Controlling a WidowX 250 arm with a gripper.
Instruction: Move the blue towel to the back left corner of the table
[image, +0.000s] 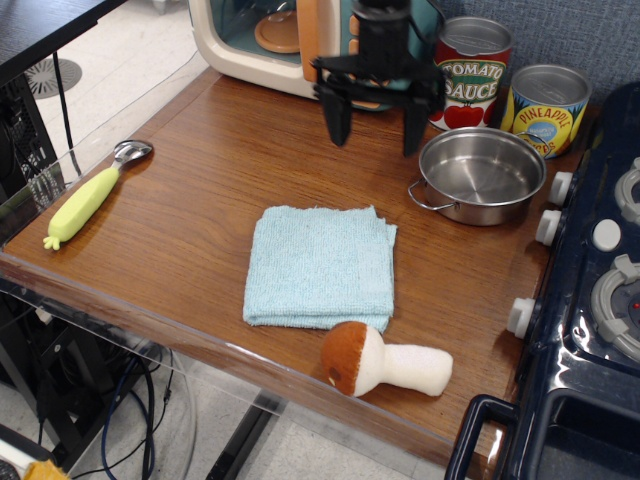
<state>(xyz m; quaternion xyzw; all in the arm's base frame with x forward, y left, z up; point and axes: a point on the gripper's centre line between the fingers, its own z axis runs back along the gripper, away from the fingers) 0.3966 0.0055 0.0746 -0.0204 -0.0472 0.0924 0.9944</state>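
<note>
The light blue folded towel (320, 266) lies flat on the dark brown wood-grain table (200, 220), near the front edge at the middle. My black gripper (374, 128) hangs above the table behind the towel, its two fingers spread wide apart and holding nothing. It is clear of the towel, between the toy microwave and the steel pot. The back left corner of the table lies under the toy microwave.
A toy microwave (280, 40) stands at the back left. A steel pot (482, 174), a tomato sauce can (472, 72) and a pineapple can (546, 106) stand back right. A plush mushroom (382, 362) lies by the front edge, a yellow-green spoon (92, 195) at left, a dark blue toy stove (590, 300) at right.
</note>
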